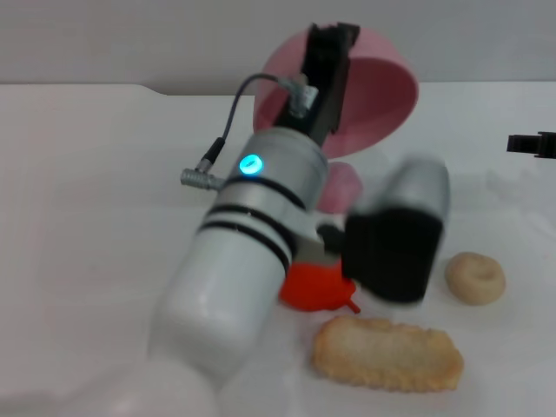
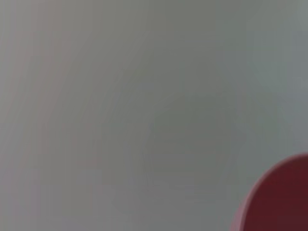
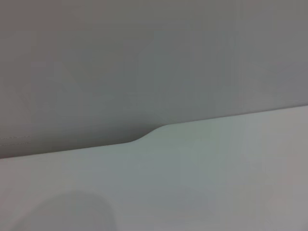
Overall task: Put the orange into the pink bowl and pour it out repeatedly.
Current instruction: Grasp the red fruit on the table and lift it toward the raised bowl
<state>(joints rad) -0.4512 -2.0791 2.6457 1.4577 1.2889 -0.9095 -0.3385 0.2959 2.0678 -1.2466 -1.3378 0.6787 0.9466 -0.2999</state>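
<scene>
In the head view my left gripper [image 1: 328, 54] is shut on the rim of the pink bowl [image 1: 382, 95] and holds it raised and tipped on its side at the back of the table. The bowl's edge also shows in the left wrist view [image 2: 281, 202]. The red pepper [image 1: 314, 287] lies on the table below the bowl, partly hidden behind my left arm. I see nothing inside the bowl. My right gripper [image 1: 532, 143] is parked at the far right edge, only a black tip showing.
A small pale-pink dome [image 1: 344, 187] sits under the tipped bowl. A beige round bun [image 1: 475, 278] lies at the right. A long breaded piece [image 1: 387, 354] lies at the front. The white table [image 3: 192, 183] meets a grey wall at the back.
</scene>
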